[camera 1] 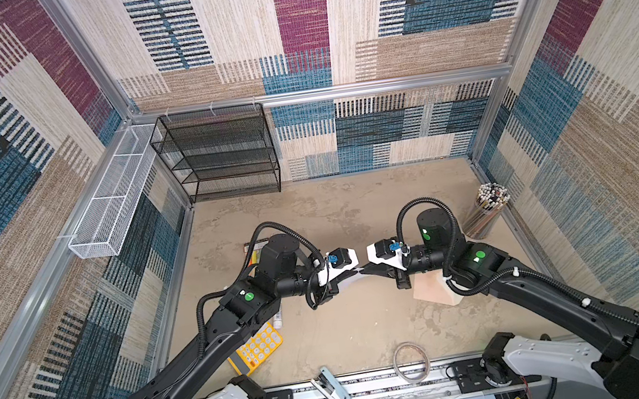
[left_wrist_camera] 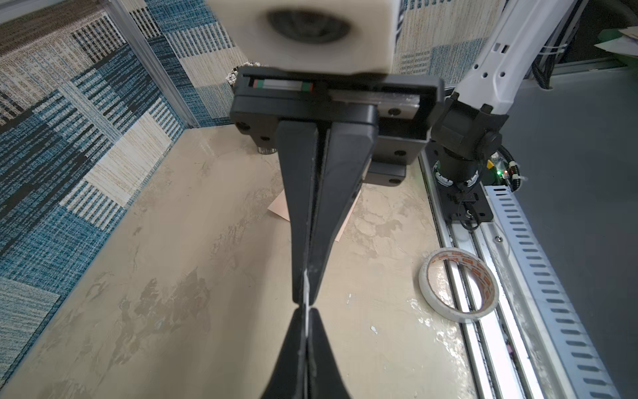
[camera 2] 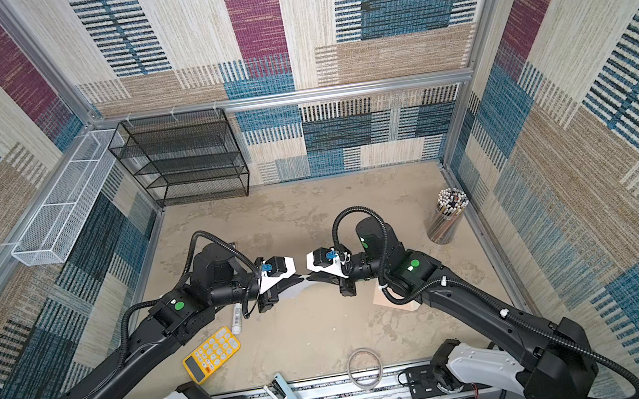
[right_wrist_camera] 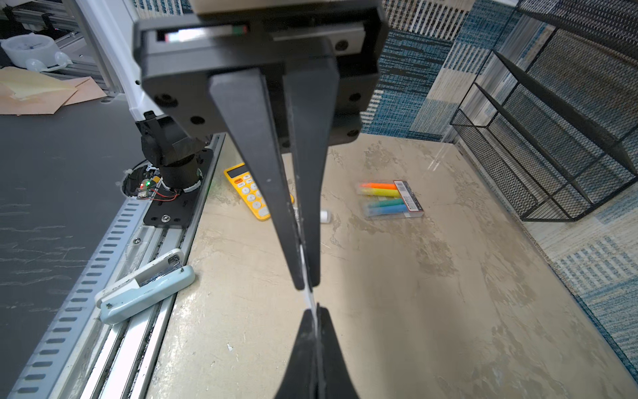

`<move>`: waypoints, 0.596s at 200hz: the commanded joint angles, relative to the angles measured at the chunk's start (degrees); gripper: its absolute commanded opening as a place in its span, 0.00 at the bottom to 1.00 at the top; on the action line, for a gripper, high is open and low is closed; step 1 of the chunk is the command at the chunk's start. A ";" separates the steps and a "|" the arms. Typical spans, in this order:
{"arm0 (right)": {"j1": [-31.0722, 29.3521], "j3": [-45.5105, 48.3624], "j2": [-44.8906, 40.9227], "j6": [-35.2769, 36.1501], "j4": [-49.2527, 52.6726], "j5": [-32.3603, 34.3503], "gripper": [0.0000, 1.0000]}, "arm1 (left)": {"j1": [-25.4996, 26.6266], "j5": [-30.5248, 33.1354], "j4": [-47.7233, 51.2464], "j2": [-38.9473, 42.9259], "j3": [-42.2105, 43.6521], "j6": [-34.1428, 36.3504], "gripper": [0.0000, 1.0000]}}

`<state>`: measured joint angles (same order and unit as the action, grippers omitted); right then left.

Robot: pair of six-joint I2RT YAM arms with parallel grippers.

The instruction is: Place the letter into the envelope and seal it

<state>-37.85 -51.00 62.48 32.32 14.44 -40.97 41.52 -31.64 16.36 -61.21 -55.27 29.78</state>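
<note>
The letter (left_wrist_camera: pixel 306 293) hangs above the table, seen edge-on as a thin white strip in both wrist views (right_wrist_camera: pixel 309 293) and as a pale sliver in both top views (camera 1: pixel 361 274) (camera 2: pixel 295 292). My left gripper (camera 1: pixel 355 276) (left_wrist_camera: pixel 306 312) is shut on one end of it. My right gripper (camera 1: pixel 368 269) (right_wrist_camera: pixel 316 310) is shut on the other end, and the two sets of tips nearly touch. The peach envelope (camera 1: pixel 431 295) (camera 2: pixel 381 300) lies flat on the table, partly hidden under the right arm. A corner of it shows in the left wrist view (left_wrist_camera: pixel 279 209).
A yellow calculator (camera 1: pixel 259 347) and a white tube (camera 1: pixel 278 319) lie under the left arm. A tape roll (camera 1: pixel 412 362) and a stapler (camera 1: pixel 332 387) sit at the front rail. A pencil cup (camera 1: pixel 486 208) stands at the right, with a black mesh shelf (camera 1: pixel 219 155) and a white basket (camera 1: pixel 113 202) at the back left. A highlighter pack (right_wrist_camera: pixel 392 200) lies on the table.
</note>
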 commanded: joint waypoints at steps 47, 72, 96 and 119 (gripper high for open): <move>-0.09 -1.23 -2.15 -0.87 1.29 0.69 0.00 | 0.01 1.89 3.18 0.12 -0.63 1.33 0.00; -0.17 -1.12 -2.93 -1.18 1.72 0.89 0.00 | 0.00 2.69 4.35 0.37 -0.73 1.16 0.09; -0.20 -0.95 -3.55 -1.46 2.13 1.16 0.00 | -0.05 3.10 6.73 1.37 -0.72 2.34 0.00; -0.26 -0.55 -4.16 -1.64 2.34 1.49 0.00 | -0.17 3.45 8.61 2.14 -0.73 3.12 0.00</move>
<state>-38.06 -51.62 59.05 31.27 16.73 -40.45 41.60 -29.08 21.21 -59.79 -55.70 31.44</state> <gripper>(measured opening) 0.049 0.063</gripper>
